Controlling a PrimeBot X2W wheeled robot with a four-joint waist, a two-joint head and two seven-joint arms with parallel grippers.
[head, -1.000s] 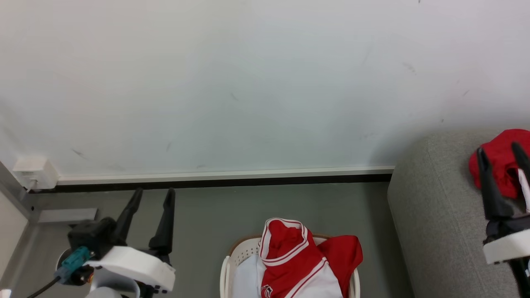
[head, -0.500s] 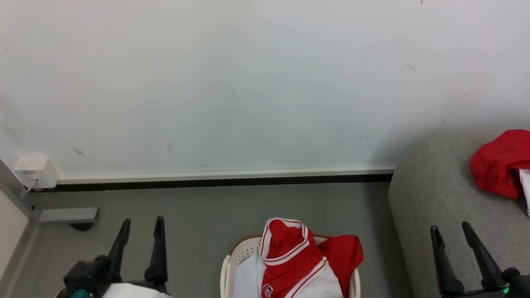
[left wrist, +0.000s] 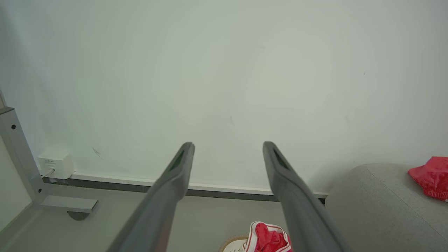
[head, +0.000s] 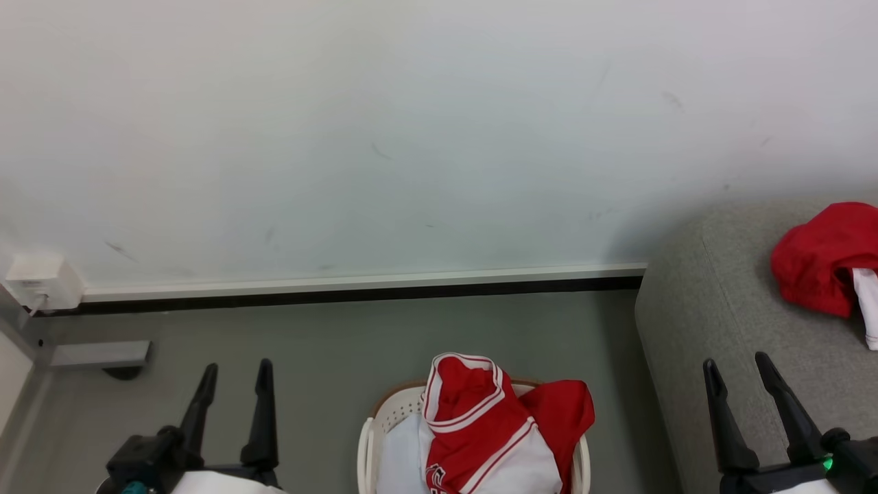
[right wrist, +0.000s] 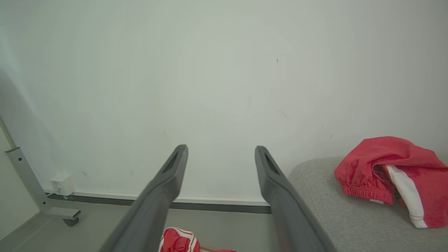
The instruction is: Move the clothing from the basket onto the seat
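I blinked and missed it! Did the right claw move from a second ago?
Yes. The right claw was up at the red clothing on the seat; now it sits lower in the head view, apart from that clothing, open and empty.

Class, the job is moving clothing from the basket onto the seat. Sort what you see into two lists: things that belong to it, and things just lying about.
Belong to the job: jersey, basket, grey sofa, red garment on the sofa, left tool, right tool.

Lying about: white wall box, grey frame foot, pale sheet in the basket.
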